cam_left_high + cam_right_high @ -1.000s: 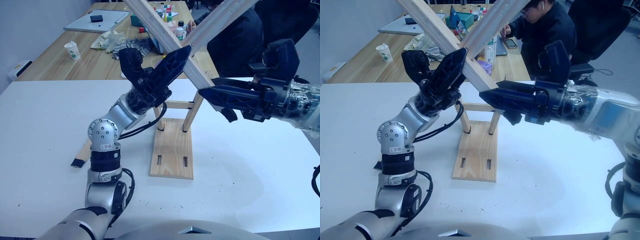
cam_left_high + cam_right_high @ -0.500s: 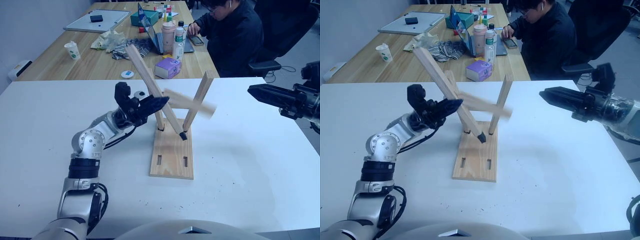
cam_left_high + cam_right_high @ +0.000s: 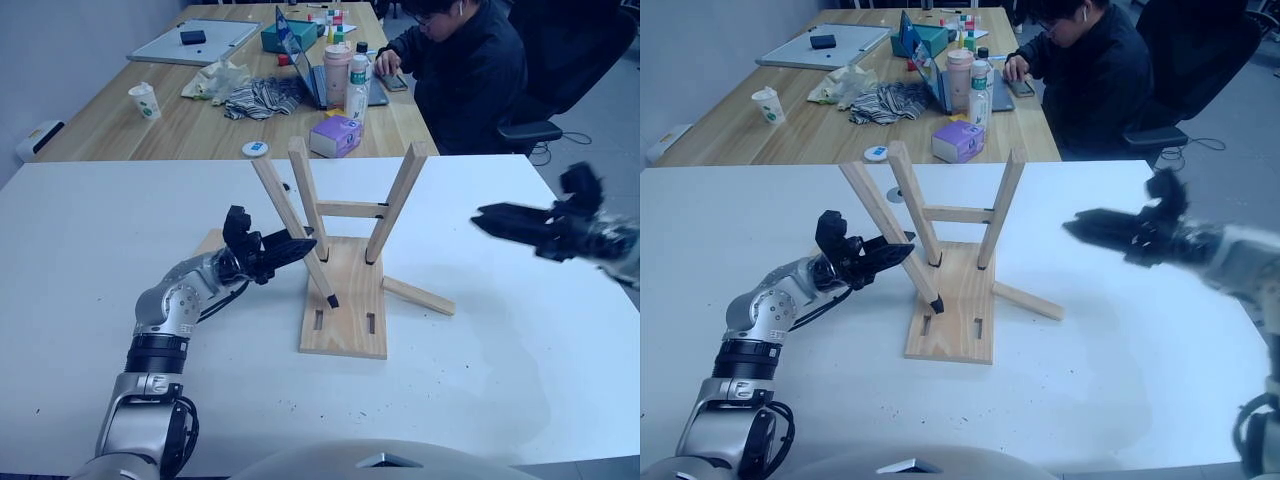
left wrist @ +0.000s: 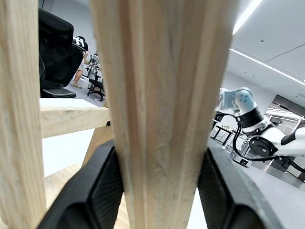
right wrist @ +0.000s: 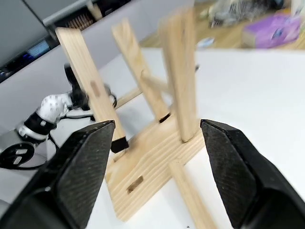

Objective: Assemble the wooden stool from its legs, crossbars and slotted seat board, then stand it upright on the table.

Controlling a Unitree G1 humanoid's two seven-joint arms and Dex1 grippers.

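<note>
We log a matte white table (image 3: 500, 400) carrying the flat, rectangular pale-wood seat board (image 3: 345, 325). Its far slots hold a left standing leg (image 3: 308, 195) and a right standing leg (image 3: 396, 205), square in section and joined by a short crossbar (image 3: 350, 209). A third leg (image 3: 275, 195), black-capped at its low end near the board's near-left slot, leans tilted with the left gripper (image 3: 292, 250) clamped across it. A loose wooden bar (image 3: 418, 296) lies flat just right of the board, and the right gripper (image 3: 482, 220) hovers farther right, its black fingers spread and empty.
</note>
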